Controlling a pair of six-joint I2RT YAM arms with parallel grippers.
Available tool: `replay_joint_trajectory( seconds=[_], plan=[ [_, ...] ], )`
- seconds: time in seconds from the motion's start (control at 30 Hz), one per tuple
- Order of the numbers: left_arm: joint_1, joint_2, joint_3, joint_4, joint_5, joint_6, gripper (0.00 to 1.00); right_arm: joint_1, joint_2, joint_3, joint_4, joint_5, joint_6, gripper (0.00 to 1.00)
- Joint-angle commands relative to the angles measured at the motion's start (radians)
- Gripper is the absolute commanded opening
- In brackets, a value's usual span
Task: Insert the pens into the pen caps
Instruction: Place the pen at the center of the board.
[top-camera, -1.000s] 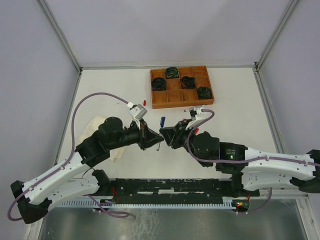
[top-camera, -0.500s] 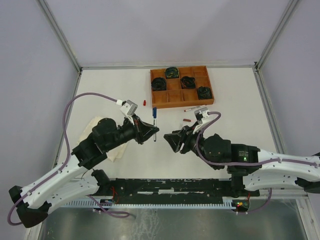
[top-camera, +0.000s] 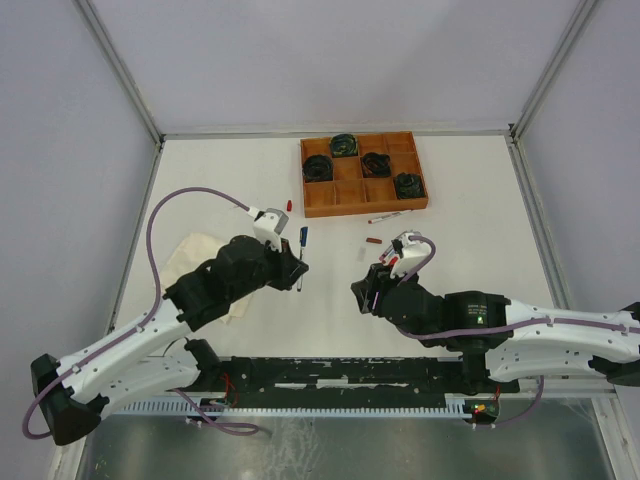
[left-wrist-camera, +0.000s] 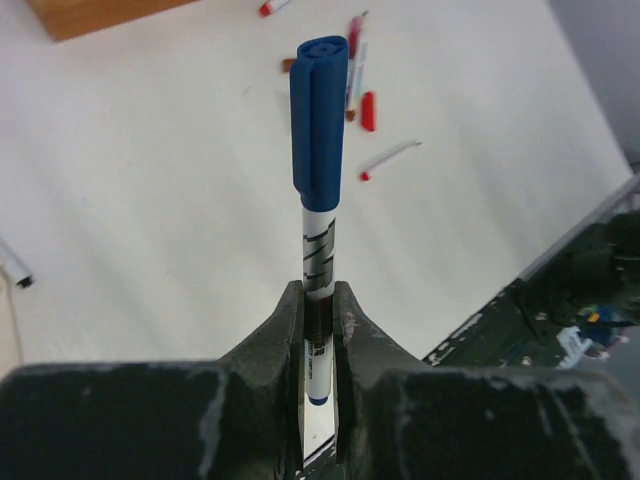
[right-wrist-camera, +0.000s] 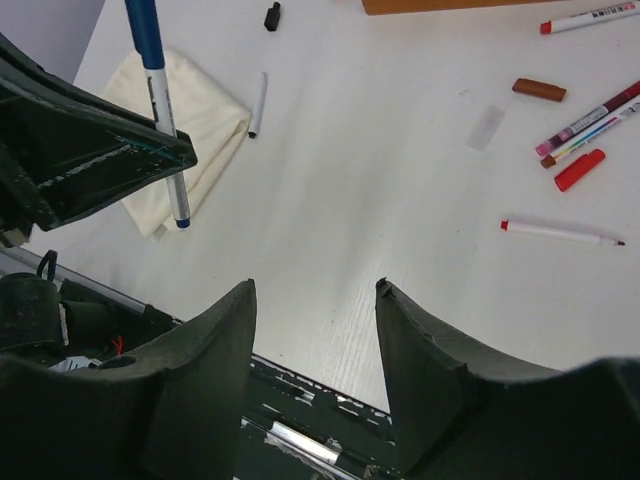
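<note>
The left fingers (left-wrist-camera: 293, 325) clamp a white pen (left-wrist-camera: 318, 240) wearing a blue cap (left-wrist-camera: 319, 110), held above the bench (right-wrist-camera: 400, 150). The right fingers (right-wrist-camera: 232, 320) stand spread and empty. Near them lie a red-tipped pen (right-wrist-camera: 560, 233), red cap (right-wrist-camera: 579, 169), brown cap (right-wrist-camera: 540, 90) and two pens (right-wrist-camera: 590, 120). A cloth (right-wrist-camera: 200, 120) lies beside the left arm, and a tray (top-camera: 365, 208) of cables (top-camera: 318, 168) sits further back.
</note>
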Motion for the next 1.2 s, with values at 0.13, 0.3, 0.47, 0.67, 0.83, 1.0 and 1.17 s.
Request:
replay_joint_trajectory(
  seconds=[0.13,0.3,0.47,0.67,0.83,1.0,1.17],
  plan=[
    [0.002,0.213,0.053,-0.106,-0.148,-0.070,0.03,0.000,0.017,0.011,-0.110,0.050,0.105,0.59],
    [0.011,0.340,0.077,-0.086,-0.199,-0.088,0.03,0.001,0.022,0.024,-0.129,-0.016,0.083,0.60],
    [0.052,0.511,0.126,-0.089,-0.176,-0.117,0.03,0.001,0.005,0.003,-0.162,-0.029,0.104,0.61],
    [0.111,0.657,0.126,-0.026,-0.121,-0.160,0.03,0.001,-0.011,-0.003,-0.170,-0.053,0.070,0.64],
    [0.145,0.745,0.166,-0.031,-0.131,-0.163,0.03,0.000,-0.008,0.000,-0.213,-0.054,0.067,0.66],
    [0.166,0.837,0.220,-0.060,-0.134,-0.165,0.03,-0.001,0.006,-0.001,-0.233,-0.057,0.065,0.66],
    [0.175,0.888,0.238,-0.063,-0.143,-0.174,0.11,-0.001,0.023,-0.001,-0.247,-0.065,0.061,0.67]
  ],
)
